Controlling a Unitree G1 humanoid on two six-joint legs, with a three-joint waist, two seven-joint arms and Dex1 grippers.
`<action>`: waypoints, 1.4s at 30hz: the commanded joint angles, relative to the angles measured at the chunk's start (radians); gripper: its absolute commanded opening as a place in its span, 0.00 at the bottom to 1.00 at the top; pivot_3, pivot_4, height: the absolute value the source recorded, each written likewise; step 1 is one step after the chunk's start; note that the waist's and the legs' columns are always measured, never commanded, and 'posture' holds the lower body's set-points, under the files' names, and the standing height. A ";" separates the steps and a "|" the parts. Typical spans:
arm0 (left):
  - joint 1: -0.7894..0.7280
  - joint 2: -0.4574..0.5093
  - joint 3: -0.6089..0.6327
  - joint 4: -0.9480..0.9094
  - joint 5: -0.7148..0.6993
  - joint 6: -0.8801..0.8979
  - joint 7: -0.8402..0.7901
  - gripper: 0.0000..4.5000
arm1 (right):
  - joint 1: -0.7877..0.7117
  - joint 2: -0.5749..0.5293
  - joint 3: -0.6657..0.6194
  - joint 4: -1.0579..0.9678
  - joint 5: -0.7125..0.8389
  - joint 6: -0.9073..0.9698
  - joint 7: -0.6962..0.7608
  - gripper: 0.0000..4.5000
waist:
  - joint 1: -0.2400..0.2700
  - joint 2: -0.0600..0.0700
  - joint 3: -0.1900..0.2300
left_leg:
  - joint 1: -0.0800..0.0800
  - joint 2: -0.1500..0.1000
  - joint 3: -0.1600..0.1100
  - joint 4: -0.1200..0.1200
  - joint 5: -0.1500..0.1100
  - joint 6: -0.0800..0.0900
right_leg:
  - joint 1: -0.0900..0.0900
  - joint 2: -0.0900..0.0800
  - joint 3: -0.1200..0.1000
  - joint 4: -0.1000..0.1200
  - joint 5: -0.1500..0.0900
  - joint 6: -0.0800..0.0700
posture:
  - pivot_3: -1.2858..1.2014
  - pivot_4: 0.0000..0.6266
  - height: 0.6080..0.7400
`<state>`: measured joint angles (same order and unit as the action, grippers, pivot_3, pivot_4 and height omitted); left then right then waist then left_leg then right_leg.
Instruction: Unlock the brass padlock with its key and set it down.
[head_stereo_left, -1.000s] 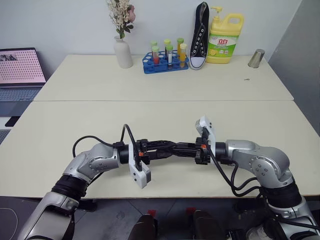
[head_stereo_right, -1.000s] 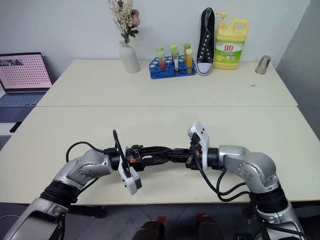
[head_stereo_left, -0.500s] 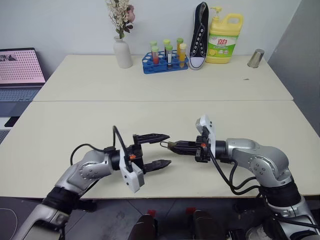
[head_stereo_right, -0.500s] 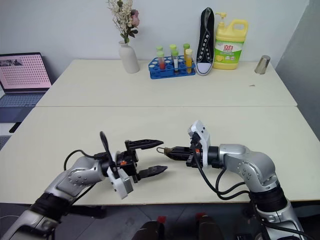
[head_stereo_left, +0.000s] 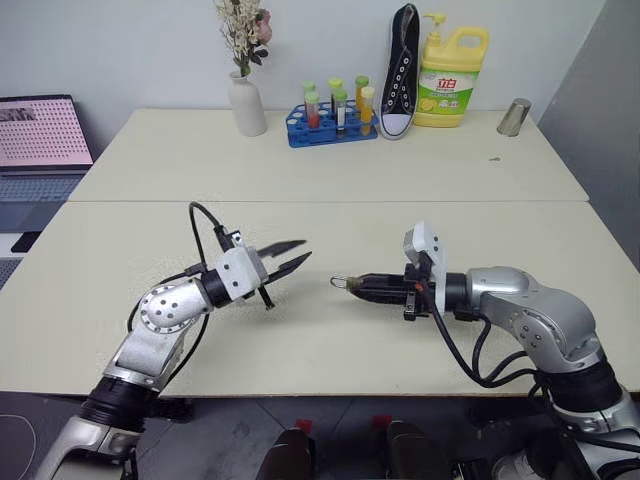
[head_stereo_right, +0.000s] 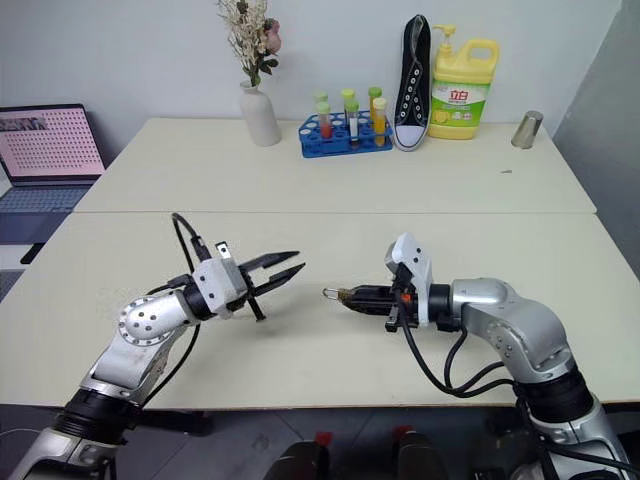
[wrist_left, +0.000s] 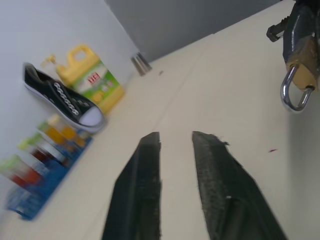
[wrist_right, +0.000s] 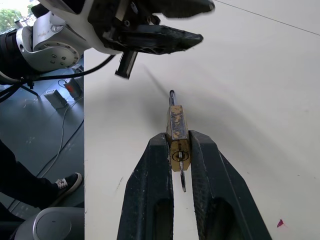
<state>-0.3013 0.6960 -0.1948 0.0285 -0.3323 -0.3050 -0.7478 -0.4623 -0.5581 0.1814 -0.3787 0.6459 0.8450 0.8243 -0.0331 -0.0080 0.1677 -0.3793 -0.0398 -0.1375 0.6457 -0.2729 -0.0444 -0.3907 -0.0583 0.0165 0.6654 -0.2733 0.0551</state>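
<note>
Fingers of the right gripper (wrist_right: 176, 150) are clamped on the brass padlock (wrist_right: 177, 137), its silvery shackle poking out past the tips toward the left gripper (head_stereo_left: 288, 257). Under the padlock's body a thin pale sliver, probably the key (wrist_right: 183, 183), hangs from its keyhole end. The left gripper holds nothing, its two fingers a little apart, hovering over the table (head_stereo_left: 330, 170) near its middle, well apart from the padlock. Along the far edge stand a vase of flowers (head_stereo_left: 245, 103), a blue rack of tubes (head_stereo_left: 330, 128), a black shoe (head_stereo_left: 398, 70), a yellow bottle (head_stereo_left: 450, 75) and a metal cup (head_stereo_left: 513, 117). The left wrist view shows the shackle as a closed loop.
</note>
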 joint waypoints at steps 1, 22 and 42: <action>0.006 -0.029 -0.010 -0.074 -0.126 0.237 -0.077 0.01 | -0.019 0.004 -0.001 -0.069 0.009 -0.022 0.013 0.03 | -0.001 0.000 0.000 | 0.000 0.000 0.000 0.000 0.000 0.000 | 0.000 0.000 0.000 0.000 0.000 0.000 | 0.52 0.24 1.00; 0.059 -0.075 0.079 -0.304 -0.224 0.612 -0.195 0.00 | -0.010 0.000 0.028 -0.045 -0.043 -0.054 0.026 0.03 | 0.000 0.000 0.000 | 0.000 0.000 0.000 0.000 0.000 0.000 | 0.000 0.000 0.000 -0.001 0.000 0.000 | 0.52 0.24 1.00; 0.081 -0.022 0.158 -0.422 -0.359 0.839 -0.249 0.00 | -0.003 0.004 0.039 -0.020 -0.085 -0.079 0.047 0.03 | 0.001 0.000 0.000 | 0.000 0.001 0.000 0.000 0.000 0.000 | 0.000 0.000 0.001 -0.001 0.000 0.000 | 0.52 0.24 1.00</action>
<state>-0.2172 0.6735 -0.0715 -0.3524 -0.6594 0.5196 -0.9989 -0.4582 -0.5540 0.2231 -0.3856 0.5619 0.7903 0.8588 -0.0318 -0.0083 0.1680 -0.3793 -0.0393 -0.1374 0.6455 -0.2729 -0.0446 -0.3904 -0.0581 0.0170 0.6643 -0.2734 0.0549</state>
